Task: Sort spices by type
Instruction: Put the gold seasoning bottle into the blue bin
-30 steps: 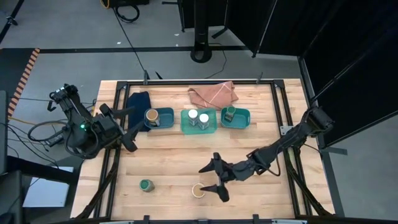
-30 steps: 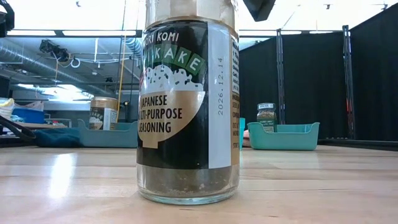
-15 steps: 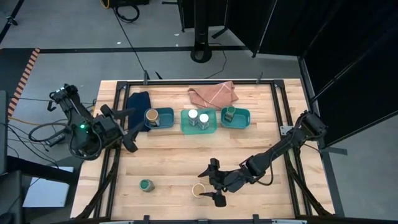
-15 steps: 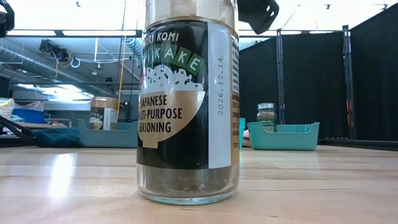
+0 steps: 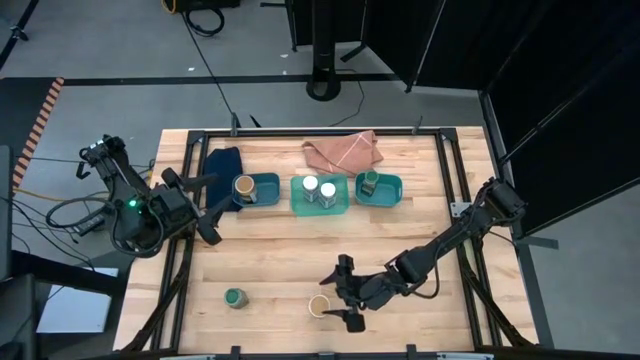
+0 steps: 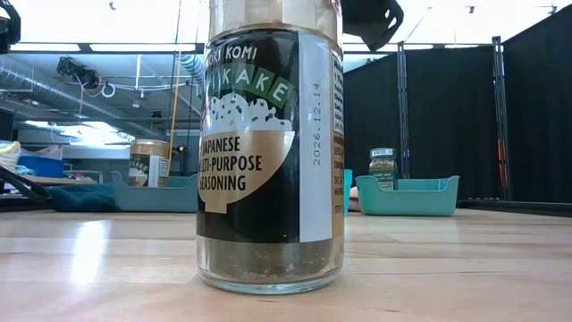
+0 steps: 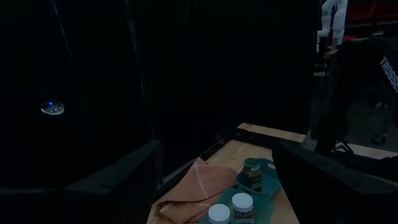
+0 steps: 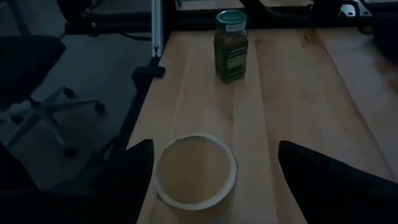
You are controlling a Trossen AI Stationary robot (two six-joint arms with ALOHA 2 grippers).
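Hovering open-fingered, the right claw apparently hangs near the tan-lidded jar; left claw open.

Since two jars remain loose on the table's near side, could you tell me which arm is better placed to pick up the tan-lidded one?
Probably the right: its open tool already hovers near the tan-lidded jar. The left tool waits beside the left tray, well away.

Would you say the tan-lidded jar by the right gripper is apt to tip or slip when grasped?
The tan-lidded jar stands tall and narrow, so a high push might tip it. Its smooth wall looks like glass, perhaps slippery and breakable. The open right gripper sits beside it.
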